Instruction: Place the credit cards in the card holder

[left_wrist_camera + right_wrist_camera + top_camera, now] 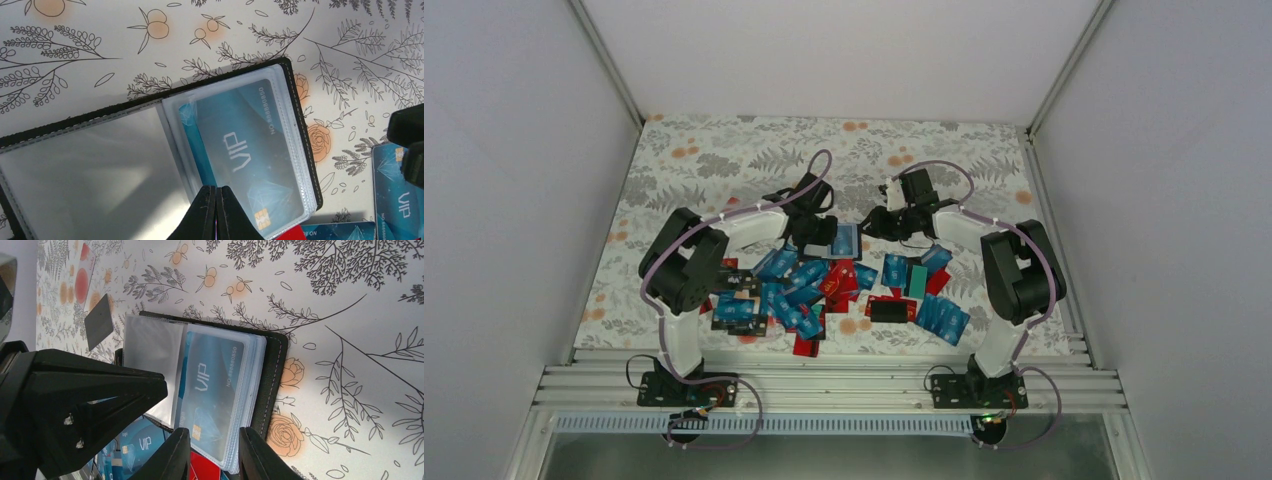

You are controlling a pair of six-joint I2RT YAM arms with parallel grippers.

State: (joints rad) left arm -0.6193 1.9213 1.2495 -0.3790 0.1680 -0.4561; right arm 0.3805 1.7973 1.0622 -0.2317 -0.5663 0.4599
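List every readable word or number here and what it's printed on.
"VIP": on the blue card sleeved in the card holder.
"NO 88880850": along the same card's edge.
"VIP": on the loose blue card beside the holder.
Print on the piled cards in the top view is too small to read.

1 camera sits high up behind the 2 arms (724,232) and looks down and forward, far enough back to take in the whole flowered table (724,150). The left wrist camera looks almost straight down, very close, onto the open card holder (125,165). The right wrist camera, also close but slanted, shares that same card holder.
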